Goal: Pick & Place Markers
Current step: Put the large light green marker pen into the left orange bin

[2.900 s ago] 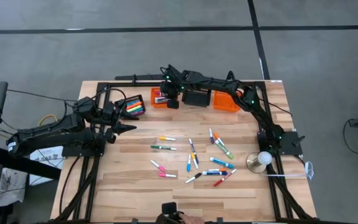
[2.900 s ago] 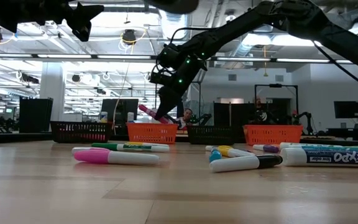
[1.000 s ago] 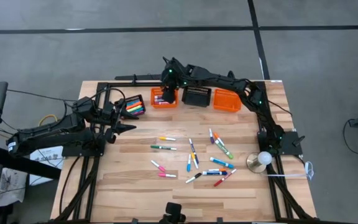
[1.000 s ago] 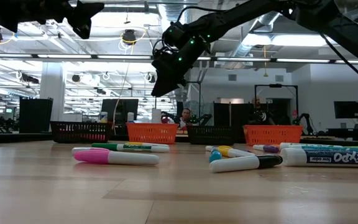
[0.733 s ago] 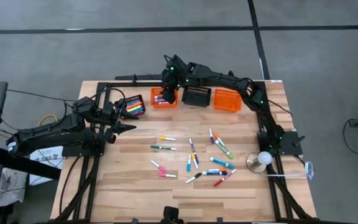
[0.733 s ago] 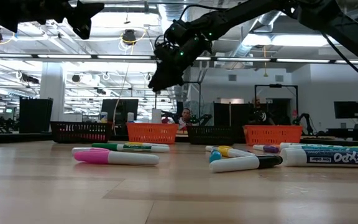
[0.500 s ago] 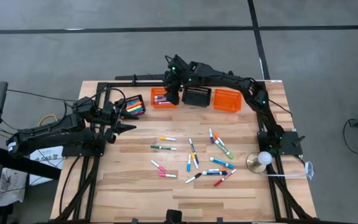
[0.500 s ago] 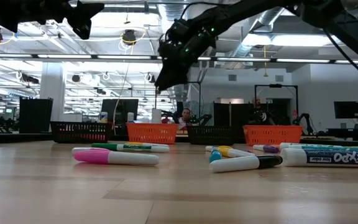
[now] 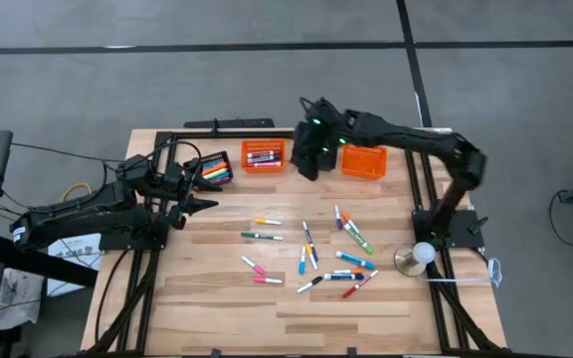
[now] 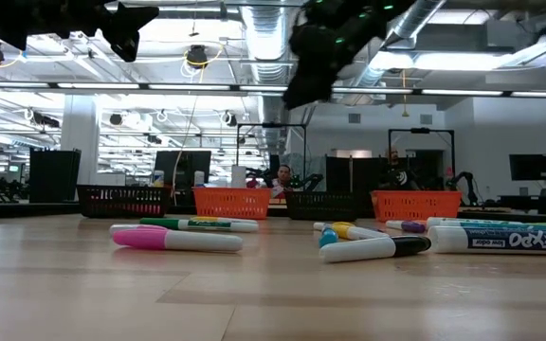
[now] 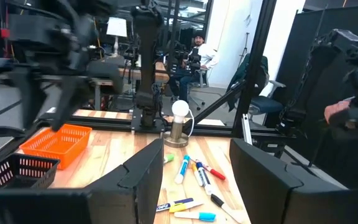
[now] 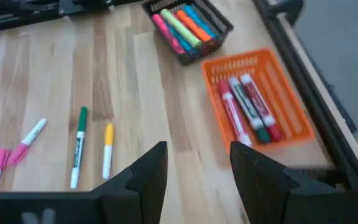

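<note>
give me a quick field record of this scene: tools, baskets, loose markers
left tool: open, empty, hanging above the table's left side, beside the black basket
right tool: open, empty, raised above the black basket in the back row
black basket at left: holds several coloured markers
orange basket: holds a few markers
other orange basket: looks empty
loose markers: scattered flat on the wooden table, mid to right
lamp: at the table's right edge
</note>
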`<state>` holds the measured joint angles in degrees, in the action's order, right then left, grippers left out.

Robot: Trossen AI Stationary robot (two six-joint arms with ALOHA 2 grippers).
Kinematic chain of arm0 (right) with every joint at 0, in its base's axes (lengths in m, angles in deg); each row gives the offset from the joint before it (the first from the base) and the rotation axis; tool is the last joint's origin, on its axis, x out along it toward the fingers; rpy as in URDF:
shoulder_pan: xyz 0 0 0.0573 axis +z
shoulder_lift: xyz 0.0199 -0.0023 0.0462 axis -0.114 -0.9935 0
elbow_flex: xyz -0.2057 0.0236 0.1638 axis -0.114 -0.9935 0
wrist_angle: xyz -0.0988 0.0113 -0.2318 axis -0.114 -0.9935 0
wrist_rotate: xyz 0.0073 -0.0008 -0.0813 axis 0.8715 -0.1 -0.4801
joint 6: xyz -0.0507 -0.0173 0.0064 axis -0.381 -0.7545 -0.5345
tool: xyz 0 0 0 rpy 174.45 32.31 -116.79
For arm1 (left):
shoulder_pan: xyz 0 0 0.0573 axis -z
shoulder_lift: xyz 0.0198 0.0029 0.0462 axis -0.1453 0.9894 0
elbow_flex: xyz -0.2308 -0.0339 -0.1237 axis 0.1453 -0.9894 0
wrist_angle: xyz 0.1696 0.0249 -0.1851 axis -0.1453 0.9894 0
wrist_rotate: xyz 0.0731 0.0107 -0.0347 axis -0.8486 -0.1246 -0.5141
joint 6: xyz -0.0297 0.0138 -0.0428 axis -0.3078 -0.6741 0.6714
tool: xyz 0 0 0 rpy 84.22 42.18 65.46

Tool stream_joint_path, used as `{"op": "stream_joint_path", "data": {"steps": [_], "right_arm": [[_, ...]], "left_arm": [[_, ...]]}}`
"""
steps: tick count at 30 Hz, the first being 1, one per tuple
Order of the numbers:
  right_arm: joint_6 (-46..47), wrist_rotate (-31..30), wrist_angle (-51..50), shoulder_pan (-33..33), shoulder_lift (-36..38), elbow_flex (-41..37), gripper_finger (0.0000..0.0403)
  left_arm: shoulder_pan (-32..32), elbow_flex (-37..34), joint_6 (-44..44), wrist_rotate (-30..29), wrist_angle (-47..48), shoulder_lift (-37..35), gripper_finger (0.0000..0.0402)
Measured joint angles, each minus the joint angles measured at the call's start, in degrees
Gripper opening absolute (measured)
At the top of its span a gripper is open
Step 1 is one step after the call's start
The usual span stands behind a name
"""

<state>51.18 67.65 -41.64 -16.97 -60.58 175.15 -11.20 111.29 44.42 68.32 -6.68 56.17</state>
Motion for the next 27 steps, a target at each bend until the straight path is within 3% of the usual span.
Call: {"op": "stream_joint_path", "data": {"steps": [6,13,18,27], "right_arm": [[6.15,-3.85,5.56,3.75,13.93,-16.63,0.0169],[14.95,-4.86,0.36,10.59,25.62,-26.23,0.0167],[20.41,-5.53,-7.32,15.88,28.58,-28.54,0.0172],[24.33,-11.11,-8.65,22.83,26.87,-30.09,0.0174]], "left_arm": [[0.00,0.00,0.02,0.01,-0.04,0.01,0.0184],[0.00,0.00,0.19,-0.02,-0.35,0.01,0.0184],[0.00,0.00,0.21,-0.02,-0.44,-0.01,0.0184],[0.00,0.00,0.21,0.01,-0.44,0.00,0.0184]]}}
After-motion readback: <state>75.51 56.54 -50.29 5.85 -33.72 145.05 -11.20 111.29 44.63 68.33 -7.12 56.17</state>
